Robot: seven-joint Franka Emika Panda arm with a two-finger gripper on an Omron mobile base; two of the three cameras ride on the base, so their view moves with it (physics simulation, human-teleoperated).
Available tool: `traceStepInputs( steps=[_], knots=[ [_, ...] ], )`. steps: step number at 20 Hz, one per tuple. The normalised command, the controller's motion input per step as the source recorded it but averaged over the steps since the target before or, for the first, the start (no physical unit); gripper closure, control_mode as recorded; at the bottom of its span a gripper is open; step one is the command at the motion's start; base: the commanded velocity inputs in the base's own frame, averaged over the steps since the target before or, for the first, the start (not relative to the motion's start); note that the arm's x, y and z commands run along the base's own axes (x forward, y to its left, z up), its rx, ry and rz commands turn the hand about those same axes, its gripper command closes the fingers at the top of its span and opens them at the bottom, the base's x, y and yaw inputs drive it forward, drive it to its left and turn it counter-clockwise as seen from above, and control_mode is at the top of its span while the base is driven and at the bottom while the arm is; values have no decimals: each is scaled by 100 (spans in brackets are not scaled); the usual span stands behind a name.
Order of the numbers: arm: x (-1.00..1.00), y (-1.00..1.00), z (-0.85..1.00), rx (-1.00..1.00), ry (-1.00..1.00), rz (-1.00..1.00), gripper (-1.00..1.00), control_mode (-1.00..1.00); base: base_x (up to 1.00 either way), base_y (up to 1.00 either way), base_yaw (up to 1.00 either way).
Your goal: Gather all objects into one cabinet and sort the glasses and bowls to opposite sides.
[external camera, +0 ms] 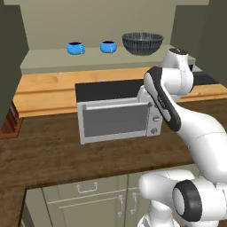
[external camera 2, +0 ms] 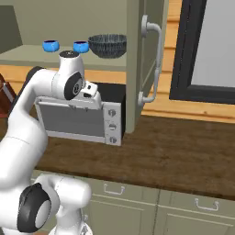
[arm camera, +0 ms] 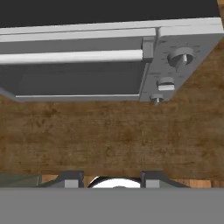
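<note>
blue cups (external camera: 76, 48) and bowl (external camera: 142, 42) shelved well above tool (arm camera: 111, 178) — parted, empty.

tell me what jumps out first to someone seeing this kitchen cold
The big white arm fills the foreground, bent over a silver toaster oven on the dark wood counter. Above, on the pale cabinet shelf, two bright blue cups stand left of a wide dark ribbed bowl. The cabinet door with its curved white handle stands open.
</note>
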Motion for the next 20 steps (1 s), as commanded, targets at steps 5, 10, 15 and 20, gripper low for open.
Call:
traceStepInputs(
  steps=[5, 10, 15, 20],
  knots=[
    [0, 0, 0, 0, 0, 0, -100, 100, -62, -14, -1],
    [0, 0, 0, 0, 0, 0, -100, 100, -100, -46, -11],
    [0, 0, 0, 0, 0, 0, -100, 100, -100, -26, -12],
    [0, 0, 0, 0, 0, 0, -100, 100, -84, -18, -51]
  ],
)
